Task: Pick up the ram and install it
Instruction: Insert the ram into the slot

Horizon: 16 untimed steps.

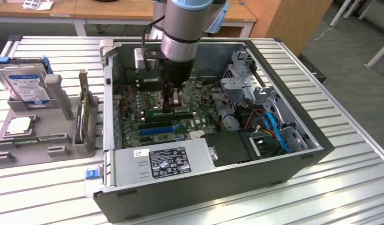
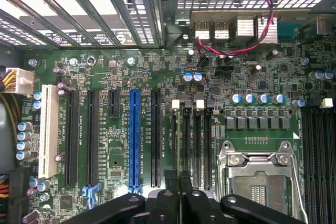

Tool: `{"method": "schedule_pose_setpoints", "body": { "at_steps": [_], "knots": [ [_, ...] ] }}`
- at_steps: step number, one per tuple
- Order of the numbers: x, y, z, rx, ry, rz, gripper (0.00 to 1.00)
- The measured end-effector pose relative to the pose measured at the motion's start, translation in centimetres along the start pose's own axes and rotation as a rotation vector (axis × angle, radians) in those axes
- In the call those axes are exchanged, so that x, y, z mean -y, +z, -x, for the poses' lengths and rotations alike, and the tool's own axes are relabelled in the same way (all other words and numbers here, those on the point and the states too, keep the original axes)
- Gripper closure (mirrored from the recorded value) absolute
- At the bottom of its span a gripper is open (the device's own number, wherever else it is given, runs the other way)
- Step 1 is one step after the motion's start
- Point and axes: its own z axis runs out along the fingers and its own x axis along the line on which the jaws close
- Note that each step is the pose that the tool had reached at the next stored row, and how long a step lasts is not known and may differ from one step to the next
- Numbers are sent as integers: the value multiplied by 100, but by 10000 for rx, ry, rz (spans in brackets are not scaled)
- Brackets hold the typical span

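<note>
The ram (image 1: 169, 113) is a thin green stick standing on edge along the motherboard (image 1: 151, 129) inside the open computer case. My gripper (image 1: 175, 107) reaches straight down into the case, with its fingers closed on the ram's top edge near its middle. In the wrist view the gripper (image 2: 178, 179) has its black fingers (image 2: 170, 178) pressed close together, right over the row of black memory slots (image 2: 198, 140) beside the processor socket (image 2: 260, 174).
The case walls (image 1: 111, 93) enclose the arm. A power supply (image 1: 164, 161) sits at the near side, and a drive cage with blue cables (image 1: 276, 131) on the exterior view's right. A grey fixture (image 1: 48, 126) outside holds a hard drive (image 1: 26, 86). A blue slot (image 2: 134, 135) runs beside black expansion slots.
</note>
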Motion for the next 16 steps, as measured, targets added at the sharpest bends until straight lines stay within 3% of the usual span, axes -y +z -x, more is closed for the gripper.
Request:
{"method": "schedule_pose_setpoints", "body": {
  "at_steps": [16],
  "knots": [
    [4, 0, -24, 0, 0, 16, 88]
  ]
}}
